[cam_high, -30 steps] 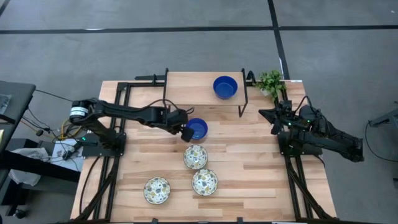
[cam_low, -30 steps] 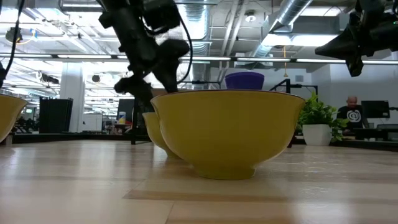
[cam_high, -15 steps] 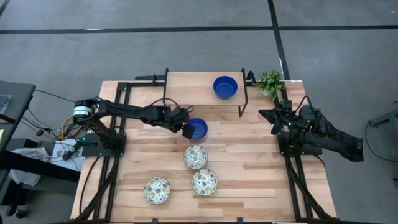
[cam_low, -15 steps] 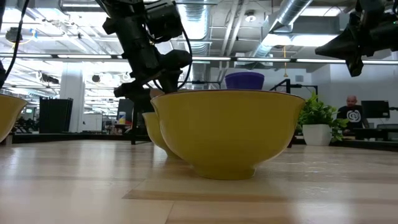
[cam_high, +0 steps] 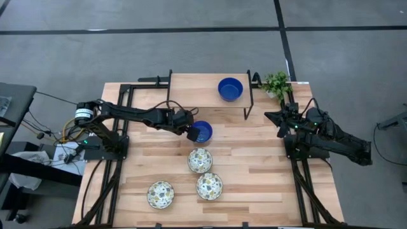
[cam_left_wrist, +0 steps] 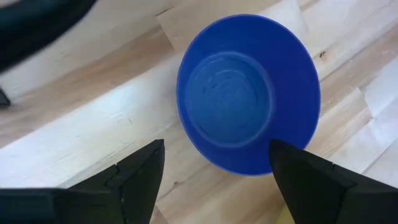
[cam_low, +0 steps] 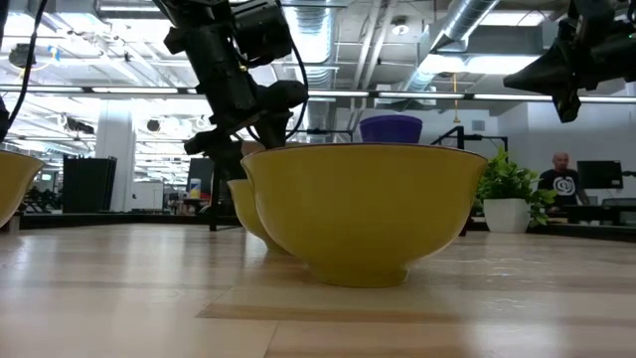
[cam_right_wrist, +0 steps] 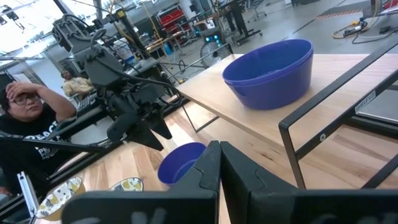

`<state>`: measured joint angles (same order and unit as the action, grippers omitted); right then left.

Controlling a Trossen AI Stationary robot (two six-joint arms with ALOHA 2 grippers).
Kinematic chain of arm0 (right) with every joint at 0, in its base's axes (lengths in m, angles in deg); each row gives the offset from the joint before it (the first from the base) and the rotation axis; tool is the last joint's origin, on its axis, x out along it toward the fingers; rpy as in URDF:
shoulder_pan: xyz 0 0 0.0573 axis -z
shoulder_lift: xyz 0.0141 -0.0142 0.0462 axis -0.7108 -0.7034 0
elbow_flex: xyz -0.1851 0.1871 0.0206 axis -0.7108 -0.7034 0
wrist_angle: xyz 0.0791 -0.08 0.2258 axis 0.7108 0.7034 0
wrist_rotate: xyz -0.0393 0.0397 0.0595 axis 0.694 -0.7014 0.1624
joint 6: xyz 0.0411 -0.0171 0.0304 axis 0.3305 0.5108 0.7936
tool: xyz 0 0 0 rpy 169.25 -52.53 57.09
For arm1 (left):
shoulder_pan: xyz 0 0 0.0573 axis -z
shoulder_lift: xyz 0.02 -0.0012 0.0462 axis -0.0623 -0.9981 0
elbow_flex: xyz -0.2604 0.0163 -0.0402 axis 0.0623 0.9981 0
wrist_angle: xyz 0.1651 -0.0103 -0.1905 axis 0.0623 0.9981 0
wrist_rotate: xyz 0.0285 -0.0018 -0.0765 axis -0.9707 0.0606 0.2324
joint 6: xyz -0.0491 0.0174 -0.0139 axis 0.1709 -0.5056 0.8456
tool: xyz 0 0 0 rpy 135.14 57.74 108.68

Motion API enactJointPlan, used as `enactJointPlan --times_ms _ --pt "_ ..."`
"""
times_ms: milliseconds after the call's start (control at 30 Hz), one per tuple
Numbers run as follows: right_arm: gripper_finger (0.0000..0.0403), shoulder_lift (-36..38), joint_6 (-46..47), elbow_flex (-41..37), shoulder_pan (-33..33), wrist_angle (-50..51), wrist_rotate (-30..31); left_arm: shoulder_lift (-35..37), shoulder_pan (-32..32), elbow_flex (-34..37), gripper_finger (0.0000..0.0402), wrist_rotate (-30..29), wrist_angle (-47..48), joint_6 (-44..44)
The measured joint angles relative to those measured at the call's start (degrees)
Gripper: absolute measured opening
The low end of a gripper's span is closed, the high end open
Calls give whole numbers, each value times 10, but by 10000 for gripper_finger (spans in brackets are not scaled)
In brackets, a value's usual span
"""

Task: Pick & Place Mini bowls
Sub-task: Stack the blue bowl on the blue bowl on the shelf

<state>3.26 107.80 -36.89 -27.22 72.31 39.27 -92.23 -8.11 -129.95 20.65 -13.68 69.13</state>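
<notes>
Pale wooden slatted table (cam_high: pixel 254 159) filling the middle of the high view, ringed by a black tubular frame with a black metal shelf stand (cam_high: pixel 249 95) at the far edge. Two dark arms over it: left one stretched from the left edge toward the centre, right one folded back at the right edge, waiting.

On the raised far platform, a glossy cobalt blue bowl (cam_high: pixel 230 88); by the right wrist view possibly two nested (cam_right_wrist: pixel 270 73), though the join is hard to read. A small green potted plant (cam_high: pixel 277 83) at the far right corner.

Toward the middle, a single cobalt blue mini bowl (cam_high: pixel 201 131) (cam_left_wrist: pixel 249 93) upright on the wood. Left gripper (cam_high: pixel 190 133) at its left rim, spread wide, dark fingers (cam_left_wrist: pixel 140 171) straddling the near part of the bowl, gripping nothing; contact with the rim not clear.

Nearer, three cream bowls with speckled green-yellow floral insides: one just near of the blue bowl (cam_high: pixel 200 160), one nearer still (cam_high: pixel 209 186), one to the near left (cam_high: pixel 160 194). In the low view, patterns hidden, only yellow outer walls; closest (cam_low: pixel 363 209) blocks most of the table, another cut off at the left edge.

Right gripper (cam_right_wrist: pixel 219 155) pressed together, empty.

A person (cam_right_wrist: pixel 28 118) partly cut off beyond the table.
</notes>
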Motion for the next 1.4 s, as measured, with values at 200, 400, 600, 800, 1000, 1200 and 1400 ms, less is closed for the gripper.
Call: enactJointPlan --times_ms 200,400,600,800,1000,1200,1400 --pt "0 0 0 0 0 0 0 0 0 0 285 0 -1 0" --pt "0 0 0 0 0 0 0 -21 0 1 285 -4 -16 2" --pt "0 0 0 0 -1 2 0 -48 0 1 285 -4 -25 6" --pt "0 0 0 0 -1 2 0 -52 -1 0 285 -4 -35 6" --pt "0 0 0 0 -1 2 0 -70 -1 0 274 -4 -37 6" --pt "0 0 0 0 -1 2 0 -70 -6 0 235 -5 -41 6" --pt "0 0 0 0 -1 2 0 -70 -14 0 187 -5 -44 6"
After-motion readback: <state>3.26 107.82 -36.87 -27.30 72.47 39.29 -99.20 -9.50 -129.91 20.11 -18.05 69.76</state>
